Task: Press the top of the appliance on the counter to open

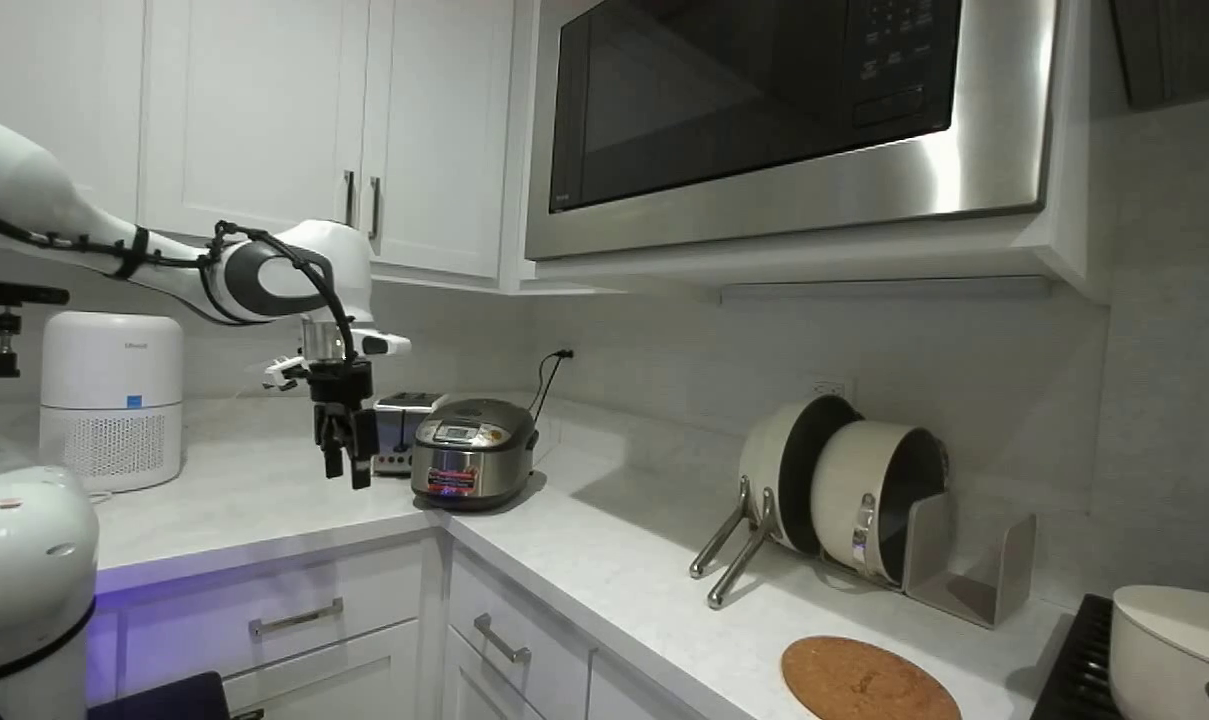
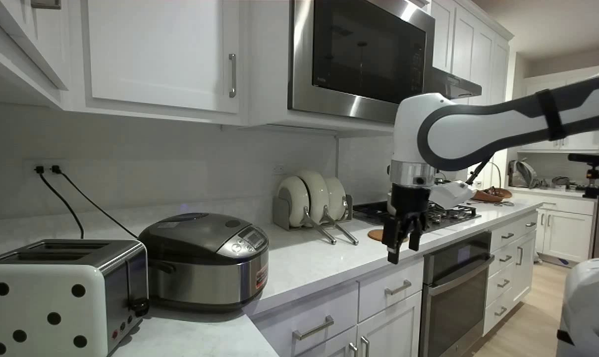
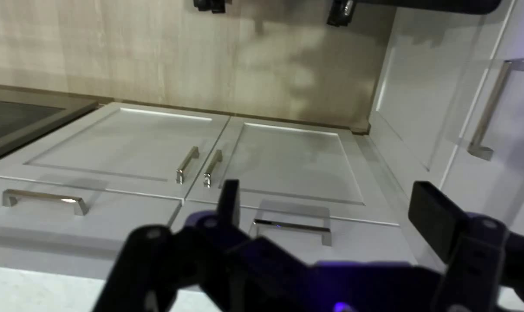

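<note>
- Getting ready to push, most likely, and not pressing yet.
- See the shiny cooker (image 1: pixel 474 455) on the white countertop (image 1: pixel 604 535), in the corner just beside the toaster (image 2: pixel 36 297). Find the dark lid (image 2: pixel 190 233) down on it.
- Next, probably bring the tool (image 2: pixel 403 252) to the cooker, get above the lid, and push down on top.
- For the tool: spread wide at the fingers (image 3: pixel 435 220).
- Holding nothing, touching nothing, and away from the cooker in both exterior views.

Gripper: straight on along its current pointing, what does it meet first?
Probably the wood-look floor: the open gripper points roughly down, seemingly just in front of the counter. Depth is unclear, so it might graze a drawer handle.
</note>
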